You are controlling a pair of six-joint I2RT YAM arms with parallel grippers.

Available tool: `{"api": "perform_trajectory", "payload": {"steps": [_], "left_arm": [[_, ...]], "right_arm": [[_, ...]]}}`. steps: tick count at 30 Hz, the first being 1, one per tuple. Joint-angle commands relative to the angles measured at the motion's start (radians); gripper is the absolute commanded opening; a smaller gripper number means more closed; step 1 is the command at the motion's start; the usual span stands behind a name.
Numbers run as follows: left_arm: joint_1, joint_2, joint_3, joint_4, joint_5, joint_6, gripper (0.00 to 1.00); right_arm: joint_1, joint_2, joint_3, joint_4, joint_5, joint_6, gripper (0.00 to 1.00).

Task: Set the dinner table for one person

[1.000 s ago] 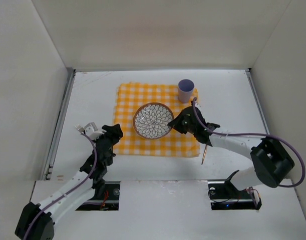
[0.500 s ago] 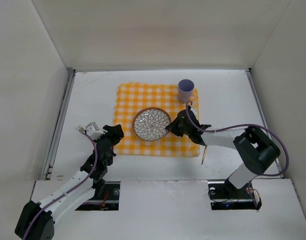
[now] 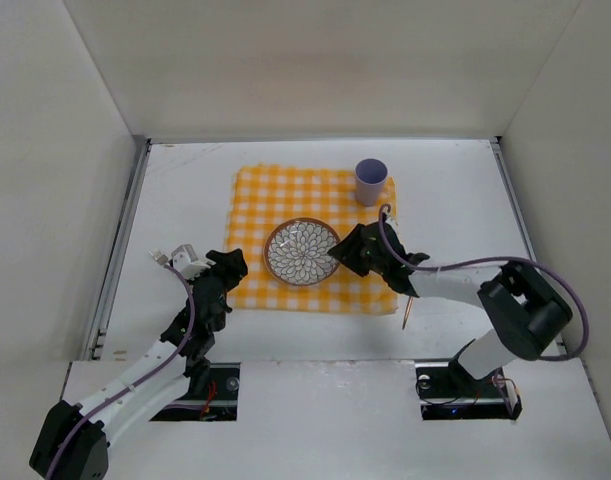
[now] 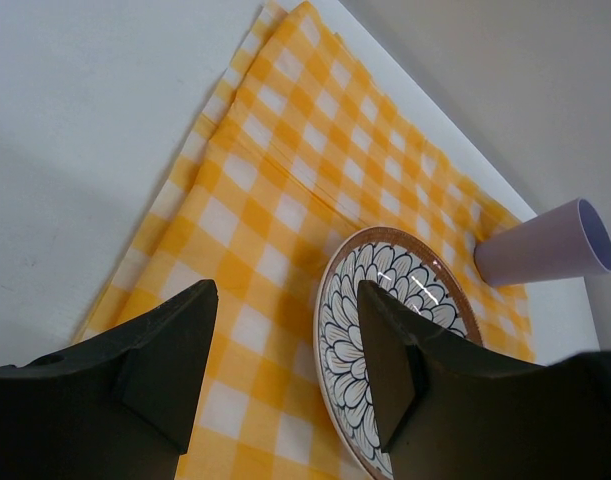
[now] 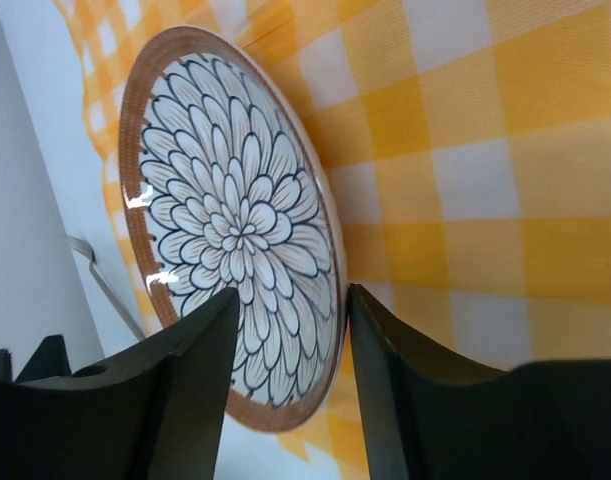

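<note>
A flower-patterned plate (image 3: 302,251) (image 4: 405,300) (image 5: 225,200) lies on the yellow-and-white checked cloth (image 3: 285,195) (image 4: 285,170) (image 5: 485,150) spread on the white dinner table (image 3: 455,190). A lilac cup (image 3: 371,181) (image 4: 545,245) stands at the cloth's back right corner. My right gripper (image 3: 337,256) (image 5: 290,300) is open, its jaws standing either side of the plate's right rim. My left gripper (image 3: 230,268) (image 4: 285,300) hangs open over the cloth's front left part, just left of the plate, holding nothing.
A thin wooden stick (image 3: 409,308) lies on the table by the cloth's front right corner, partly under my right arm. A small white object (image 3: 175,260) sits beside my left wrist. Metal rails (image 3: 125,230) and white walls border the table.
The plate has come down a little nearer and to the left, and lies flat on the cloth. My right gripper has opened and let go of its rim. The left arm is still.
</note>
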Motion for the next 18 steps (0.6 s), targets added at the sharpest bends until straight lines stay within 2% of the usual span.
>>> {"api": "perform_trajectory", "payload": {"steps": [1, 9, 11, 14, 16, 18], "left_arm": [[0.002, 0.001, -0.01, 0.035, 0.004, -0.005, 0.56], [-0.007, -0.004, -0.006, 0.028, 0.007, 0.001, 0.56], [-0.007, -0.013, -0.006, 0.024, 0.015, 0.001, 0.56], [-0.001, -0.01, -0.001, 0.024, 0.018, -0.002, 0.56], [-0.007, -0.008, -0.001, 0.024, 0.024, 0.0, 0.56], [-0.007, -0.012, -0.003, 0.024, 0.027, -0.002, 0.56]], "right_arm": [[0.003, -0.141, -0.007, -0.049, 0.07, -0.052, 0.54], [0.003, -0.527, -0.101, -0.412, 0.252, -0.155, 0.52], [0.001, -0.619, -0.102, -0.547, 0.33, -0.17, 0.43], [-0.034, -0.708, -0.104, -0.754, 0.436, -0.173, 0.21], [-0.083, -0.724, -0.108, -0.848, 0.458, -0.179, 0.15], [-0.103, -0.703, -0.121, -0.896, 0.458, -0.189, 0.15]]}}
